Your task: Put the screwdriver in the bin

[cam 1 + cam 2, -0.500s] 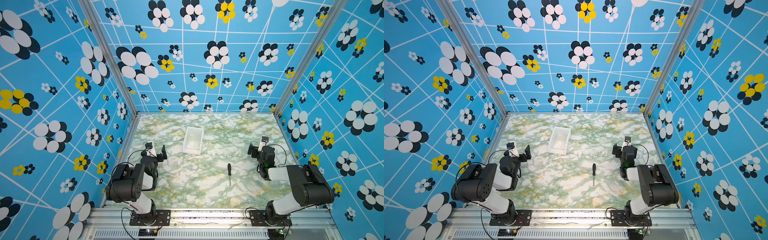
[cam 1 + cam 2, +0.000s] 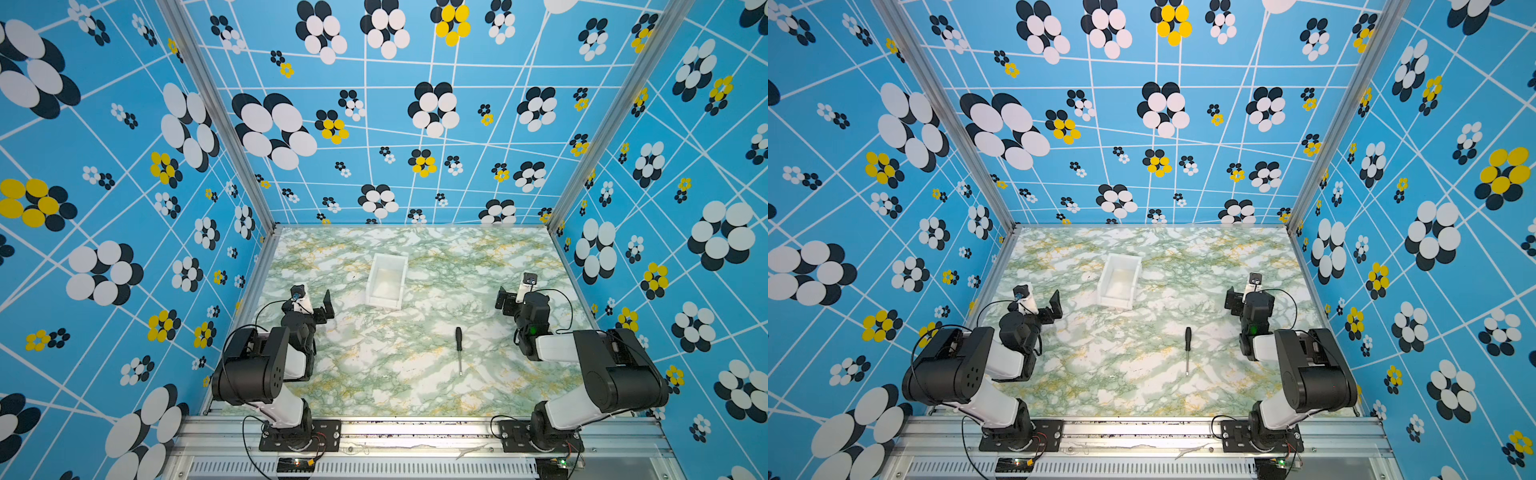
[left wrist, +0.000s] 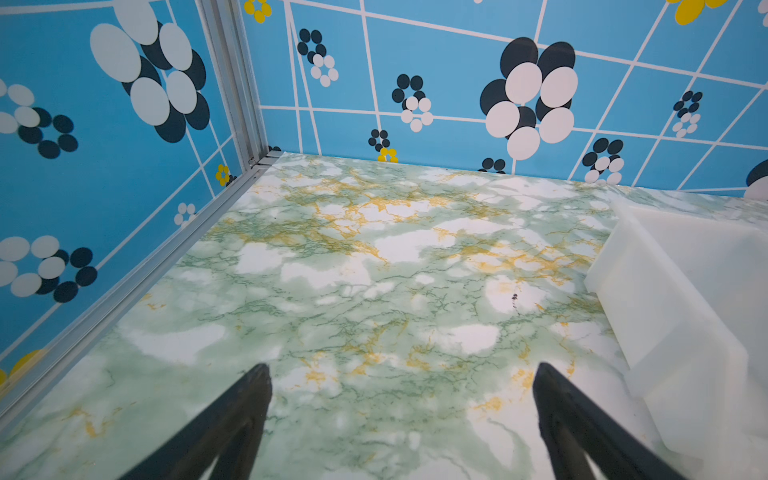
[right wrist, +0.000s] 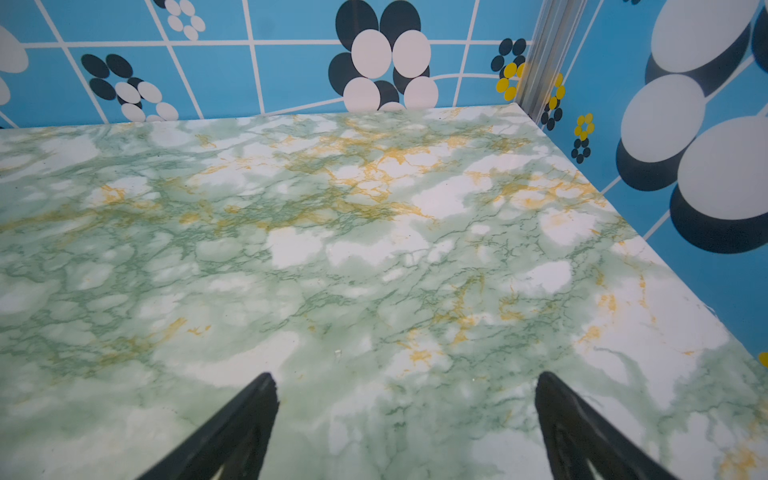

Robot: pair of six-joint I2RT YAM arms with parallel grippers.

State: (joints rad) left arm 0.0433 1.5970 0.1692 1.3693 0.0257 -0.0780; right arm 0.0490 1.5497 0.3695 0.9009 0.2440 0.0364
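Screwdriver [image 2: 459,348] lies on the tabletop [image 2: 374,365] toward its front edge, well apart from the central bin [image 2: 384,301]; left gripper [image 3: 401,370] and right gripper [image 4: 405,378] both spread wide, grasping nothing.

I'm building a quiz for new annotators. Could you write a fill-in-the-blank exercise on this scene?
1. The screwdriver has a ____ handle.
2. It lies ____ the bin, on the table.
3. The bin itself is ____.
4. The left gripper and the right gripper both stand ____.
Missing: black; outside; empty; open.

no readable text, labels or numbers
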